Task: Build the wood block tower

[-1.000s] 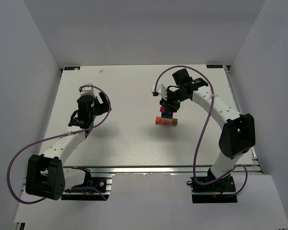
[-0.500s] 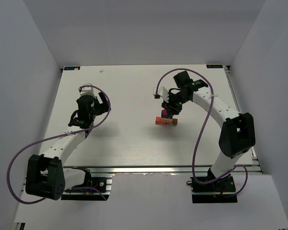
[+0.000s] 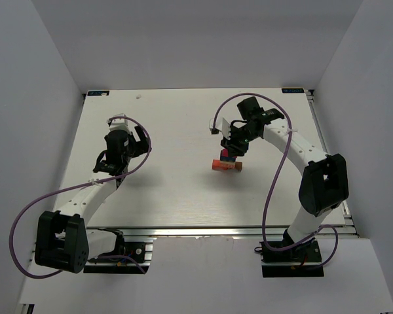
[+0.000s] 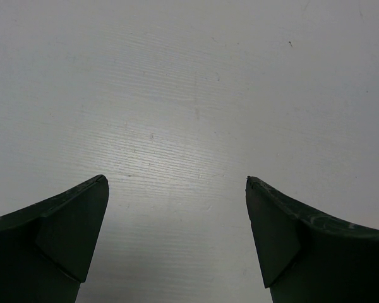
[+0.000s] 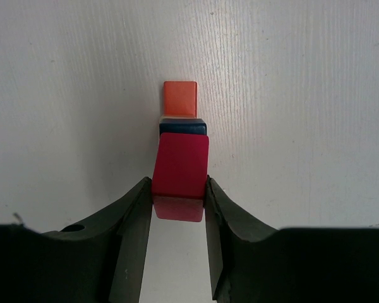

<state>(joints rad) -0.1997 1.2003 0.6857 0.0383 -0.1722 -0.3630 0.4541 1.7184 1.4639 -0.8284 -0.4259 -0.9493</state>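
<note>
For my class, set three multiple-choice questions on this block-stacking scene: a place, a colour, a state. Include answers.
1. Where does the wood block tower stand? A under the right jaws; B beside the left arm; C on the rail.
2. Which block do the right jaws grip? A tan; B blue; C red.
3. The left jaws are: A shut on a block; B open, empty; C unseen.
Answers: 1A, seen from overhead; 2C, the red block sits between them; 3B, only bare table shows between them.
</note>
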